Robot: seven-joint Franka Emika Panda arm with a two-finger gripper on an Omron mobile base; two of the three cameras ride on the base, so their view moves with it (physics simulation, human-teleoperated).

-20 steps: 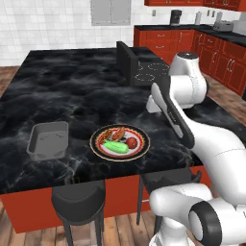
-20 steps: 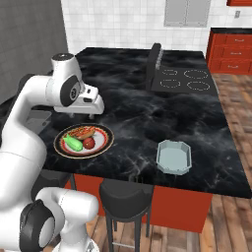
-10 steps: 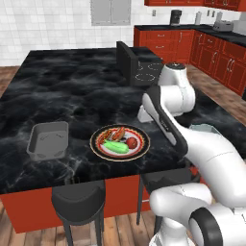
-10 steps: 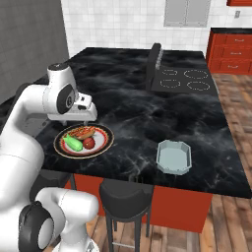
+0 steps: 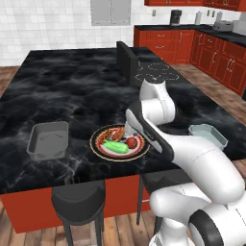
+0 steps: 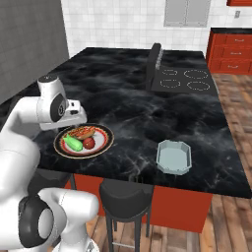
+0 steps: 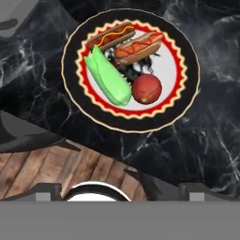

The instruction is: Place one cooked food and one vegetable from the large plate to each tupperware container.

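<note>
While my arm bends over the near edge of the black marble desk [image 5: 72, 91], I see the large plate [image 7: 72, 70] sitting close to that edge, directly beneath the hand. Looking down from the hand view, the plate carries two hot dogs [image 7: 124, 41] lying side by side along one side of its white centre, a pale green vegetable [image 7: 110, 79] stretched beside them, and a round red tomato [image 7: 146, 88] just next to the green one. All four pieces lie inside the red patterned rim.

From the left base view, the grey tupperware container [image 5: 48, 140] sits on the desk to the left of the plate, near but apart from it. The pale translucent container [image 5: 207, 135] sits on the other side of the arm, further right and also near the desk's front edge; the right base view shows it well apart from the plate [image 6: 173, 157]. Nothing shows inside the pale one or the grey one.

The gripper [image 6: 78, 115] hangs well above the plate's near rim. I cannot make out the fingertips clearly in any view, so I won't call the jaws wide or narrow; nothing appears held.

A cooktop [image 6: 187, 81] lies at the far side of the desk, and two dark stools [image 5: 79, 199] stand in front.
</note>
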